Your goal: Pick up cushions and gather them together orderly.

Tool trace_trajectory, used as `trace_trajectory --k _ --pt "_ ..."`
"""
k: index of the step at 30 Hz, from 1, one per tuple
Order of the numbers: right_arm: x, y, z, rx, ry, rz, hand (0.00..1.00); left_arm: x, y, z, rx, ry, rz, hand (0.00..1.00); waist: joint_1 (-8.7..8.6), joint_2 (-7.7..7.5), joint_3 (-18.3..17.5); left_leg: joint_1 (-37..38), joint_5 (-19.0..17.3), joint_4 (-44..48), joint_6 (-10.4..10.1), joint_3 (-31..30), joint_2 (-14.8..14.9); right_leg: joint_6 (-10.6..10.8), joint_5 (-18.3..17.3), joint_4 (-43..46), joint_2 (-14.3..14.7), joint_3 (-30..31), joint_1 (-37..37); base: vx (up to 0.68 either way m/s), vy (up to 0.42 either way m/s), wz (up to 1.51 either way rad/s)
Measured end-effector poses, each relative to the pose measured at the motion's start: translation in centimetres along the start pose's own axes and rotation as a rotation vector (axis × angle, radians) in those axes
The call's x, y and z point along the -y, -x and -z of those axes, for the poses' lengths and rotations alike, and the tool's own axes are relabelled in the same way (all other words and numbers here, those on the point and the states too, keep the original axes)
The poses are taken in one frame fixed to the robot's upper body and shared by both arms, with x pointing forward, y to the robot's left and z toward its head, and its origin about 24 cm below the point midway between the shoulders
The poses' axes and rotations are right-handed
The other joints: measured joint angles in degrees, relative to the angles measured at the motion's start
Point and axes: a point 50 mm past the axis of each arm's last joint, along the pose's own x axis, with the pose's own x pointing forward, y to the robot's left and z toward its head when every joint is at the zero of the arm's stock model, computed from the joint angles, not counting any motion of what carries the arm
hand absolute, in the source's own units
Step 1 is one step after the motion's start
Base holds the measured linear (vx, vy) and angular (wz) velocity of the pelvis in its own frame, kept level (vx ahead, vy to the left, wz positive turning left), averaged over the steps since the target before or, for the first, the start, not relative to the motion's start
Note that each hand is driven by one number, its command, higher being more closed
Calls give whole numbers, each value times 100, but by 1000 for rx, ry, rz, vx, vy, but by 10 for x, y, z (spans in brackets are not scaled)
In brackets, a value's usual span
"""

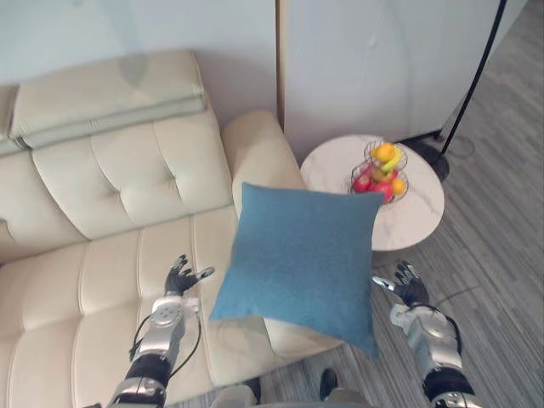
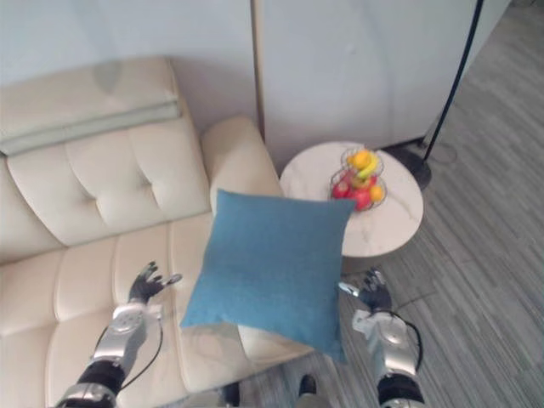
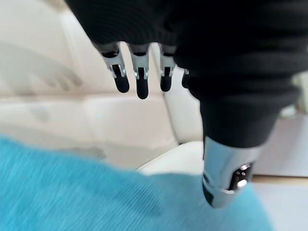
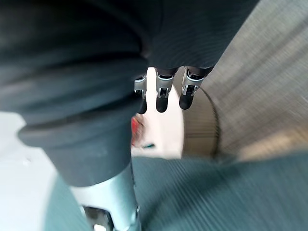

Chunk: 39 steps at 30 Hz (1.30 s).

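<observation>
Cream sofa [image 1: 110, 187] lay beyond the left hand [image 1: 181, 277]. The blue cushion [image 1: 302, 259] hung between it and the right hand [image 1: 410, 286], both hands spread wide and seemingly clear of it. Pressing both palms evenly on opposite edges looked best. A round table [image 1: 421, 217] with a fruit basket [image 1: 380, 174] crowded beyond the right hand; the seat past the left offered room.

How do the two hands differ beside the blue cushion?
The left hand is over the sofa seat; the right hand is over the floor by the table. The left hand flanks the cushion's left edge, the right hand its right edge. Both are open, fingers spread, neither gripping the cushion.
</observation>
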Motion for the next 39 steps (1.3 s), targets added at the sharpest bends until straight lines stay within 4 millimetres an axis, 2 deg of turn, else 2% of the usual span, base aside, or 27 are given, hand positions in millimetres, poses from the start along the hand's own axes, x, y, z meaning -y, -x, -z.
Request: trace_trajectory --k 4,5,6,10,12,17,21,23,26,28,30,34,39 --pt "-31 1 -7 50 -43 -52 0 52 6 -6 19 44 109 0 34 7 139 -610 -1 488 -1 3 106 -7 -6 546 -18 22 -608 -90 -8 6" --pt "-32 1 -7 52 -46 -55 0 55 7 -7 25 52 113 0 37 5 171 -619 -1 516 -2 4 112 -12 -12 573 -18 22 -615 -70 -11 6" --pt "-39 2 -9 65 -72 -65 100 61 8 -14 51 58 125 100 61 5 240 -707 -4 633 -5 6 135 -45 -48 707 -31 21 -704 -69 -8 3" --pt "-45 4 -19 121 -75 -77 100 68 7 -33 120 62 142 100 156 -13 257 -1060 -35 698 -16 55 152 -62 -283 937 -66 19 -1108 -146 -40 5" --pt "-49 3 -24 140 -66 -91 100 67 7 -38 137 88 138 100 167 -11 393 -1081 -61 803 -53 117 228 -88 -325 1058 -34 10 -1140 -148 -52 -3" --pt "-42 9 -19 128 -44 -93 100 66 9 -46 171 85 146 100 171 -11 393 -1085 -138 821 -96 211 333 -99 -338 1127 15 -5 -1159 -73 -28 -2" --pt "-42 24 -25 175 -86 -116 100 73 20 -73 287 142 195 100 173 -8 386 -1011 -64 861 -98 312 362 -100 -332 1105 18 15 -1089 34 5 -2" --pt "-40 30 -25 186 -100 -117 100 74 25 -76 314 158 208 100 168 -8 384 -842 -64 817 -98 323 360 -100 -332 1069 17 15 -923 82 8 -1" --pt "-34 45 -19 186 -128 -114 100 74 39 -66 315 188 236 100 164 -6 280 -330 -42 541 -127 391 336 -76 -350 924 15 5 -489 116 7 -2" --pt "-30 59 -7 160 -143 -106 100 72 52 -46 265 214 245 100 149 -12 -26 -32 62 172 -159 391 281 -48 -375 750 8 -31 -277 116 -5 4" --pt "-31 67 -4 160 -162 -107 100 70 61 -38 248 234 243 100 131 12 -111 188 155 -69 -177 358 249 -44 -380 667 3 -82 -99 81 -18 10" --pt "-33 83 -3 171 -193 -112 100 65 78 -29 238 269 242 100 134 7 -387 469 196 -242 -185 300 225 -47 -468 602 1 -146 173 35 -14 12" --pt "-36 102 -13 234 -201 -160 100 58 99 -33 275 339 239 100 139 6 -596 634 199 -164 -180 32 160 -34 -557 599 -81 -422 540 -17 -1 27"
